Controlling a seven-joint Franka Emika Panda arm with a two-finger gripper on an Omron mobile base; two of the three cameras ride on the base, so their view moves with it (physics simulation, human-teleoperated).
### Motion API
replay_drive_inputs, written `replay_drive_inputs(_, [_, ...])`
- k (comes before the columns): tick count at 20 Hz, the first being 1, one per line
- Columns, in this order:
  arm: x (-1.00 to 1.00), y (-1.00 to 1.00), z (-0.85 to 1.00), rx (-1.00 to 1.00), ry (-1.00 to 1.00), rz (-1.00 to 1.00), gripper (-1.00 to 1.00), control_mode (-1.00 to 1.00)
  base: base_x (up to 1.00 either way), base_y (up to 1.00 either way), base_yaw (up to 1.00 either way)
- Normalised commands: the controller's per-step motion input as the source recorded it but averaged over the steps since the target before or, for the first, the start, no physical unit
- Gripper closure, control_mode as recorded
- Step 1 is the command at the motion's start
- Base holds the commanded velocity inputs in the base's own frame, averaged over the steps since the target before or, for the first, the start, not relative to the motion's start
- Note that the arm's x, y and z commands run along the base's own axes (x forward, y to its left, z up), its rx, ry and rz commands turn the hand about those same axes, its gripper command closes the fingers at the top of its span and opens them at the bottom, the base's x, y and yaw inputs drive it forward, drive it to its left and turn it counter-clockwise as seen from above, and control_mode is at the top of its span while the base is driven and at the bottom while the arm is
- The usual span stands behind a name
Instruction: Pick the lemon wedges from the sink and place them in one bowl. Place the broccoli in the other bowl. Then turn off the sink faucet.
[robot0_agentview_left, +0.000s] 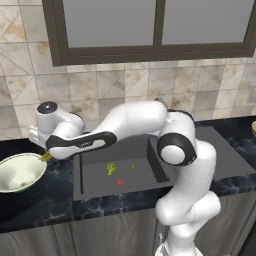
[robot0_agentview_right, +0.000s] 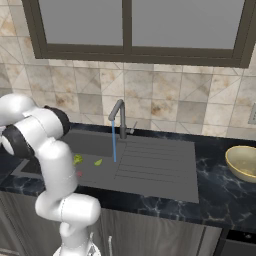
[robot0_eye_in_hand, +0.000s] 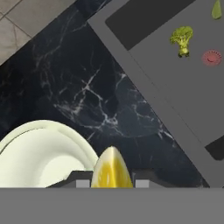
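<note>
My gripper (robot0_eye_in_hand: 111, 181) is shut on a yellow lemon wedge (robot0_eye_in_hand: 111, 169), held over the black counter just beside the rim of the wide cream-white bowl (robot0_eye_in_hand: 41, 151). From the left base view the gripper (robot0_agentview_left: 44, 158) hangs at that bowl's (robot0_agentview_left: 20, 172) right edge. In the dark grey sink (robot0_agentview_left: 95, 182) lie the knobbly green broccoli (robot0_agentview_left: 110, 169), a second lemon wedge (robot0_agentview_left: 132, 165) and a red spot (robot0_agentview_left: 120, 182). The faucet (robot0_agentview_right: 118, 111) runs a thin blue stream (robot0_agentview_right: 114, 142). The other bowl (robot0_agentview_right: 243, 162) stands on the counter far right.
A ribbed drainboard (robot0_agentview_right: 152, 162) lies to the right of the basin. The tiled wall and a window frame (robot0_agentview_right: 130, 52) stand behind the counter. My own arm (robot0_agentview_left: 130, 122) stretches across the sink's back-left part.
</note>
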Motion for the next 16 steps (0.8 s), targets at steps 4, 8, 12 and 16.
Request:
replay_drive_inputs(4, [-0.01, 0.67, 0.00, 0.00, 0.00, 0.00, 1.00, -1.00, 0.00, 0.00, 0.00])
replay_drive_inputs(8, [0.00, 0.71, 0.00, 0.00, 0.00, 0.00, 1.00, -1.00, 0.00, 0.00, 0.00])
replay_drive_inputs(12, [0.00, 0.73, -0.03, 0.00, 0.00, 0.00, 1.00, -1.00, 0.00, 0.00, 0.00])
replay_drive_inputs(16, [0.05, 0.63, -0.18, 0.00, 0.00, 0.00, 1.00, -1.00, 0.00, 0.00, 0.00])
